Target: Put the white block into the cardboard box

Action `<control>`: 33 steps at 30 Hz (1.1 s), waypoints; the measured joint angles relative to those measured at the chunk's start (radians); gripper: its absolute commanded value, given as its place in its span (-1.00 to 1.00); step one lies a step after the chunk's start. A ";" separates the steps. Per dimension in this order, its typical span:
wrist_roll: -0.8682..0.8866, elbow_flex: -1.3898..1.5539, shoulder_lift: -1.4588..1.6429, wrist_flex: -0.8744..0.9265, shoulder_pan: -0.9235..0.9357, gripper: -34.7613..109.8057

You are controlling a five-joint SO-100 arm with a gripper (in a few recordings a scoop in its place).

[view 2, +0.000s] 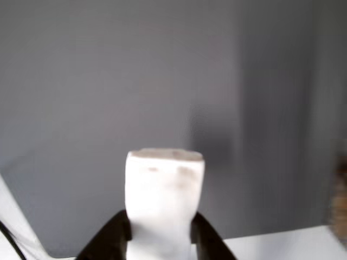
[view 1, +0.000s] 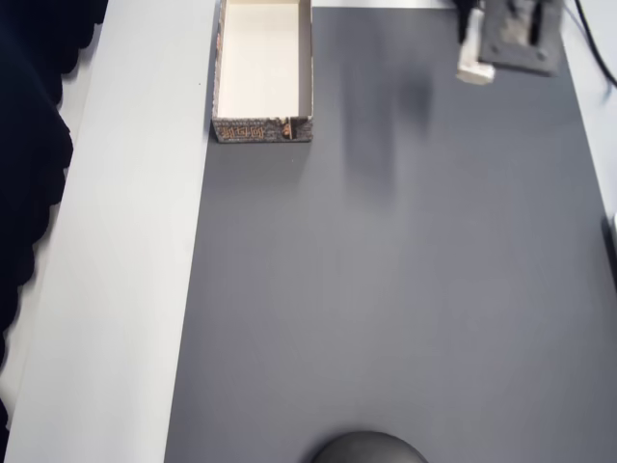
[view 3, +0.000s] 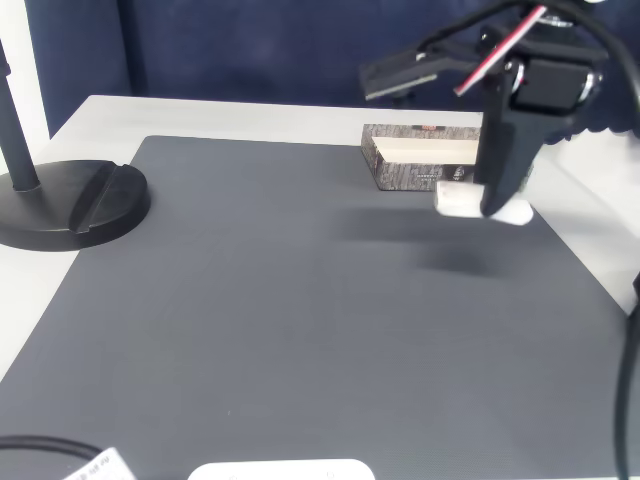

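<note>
My gripper [view 2: 161, 238] is shut on the white block [view 2: 164, 200], whose free end sticks out past the black fingers [view 2: 111, 238] in the wrist view. In the fixed view the gripper [view 3: 478, 205] holds the block [view 3: 456, 199] in the air above the grey mat, in front of the cardboard box [view 3: 405, 175]. From overhead, the block [view 1: 473, 66] hangs at the top right, well to the right of the box [view 1: 262, 129], which lies open with a cream inside at the top left of the mat.
A grey mat [view 1: 405, 289] covers most of the white table [view 1: 116, 289]. A black round stand base [view 3: 75, 205] sits at the left in the fixed view. A dark curtain [view 1: 24, 145] borders the table's left side overhead.
</note>
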 measured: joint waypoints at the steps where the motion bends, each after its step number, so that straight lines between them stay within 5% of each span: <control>1: 0.028 -0.028 -0.018 0.003 0.034 -0.54; 16: 0.431 -0.548 -0.466 0.011 0.468 -0.54; 33: 0.598 -0.890 -0.851 0.011 0.675 -0.54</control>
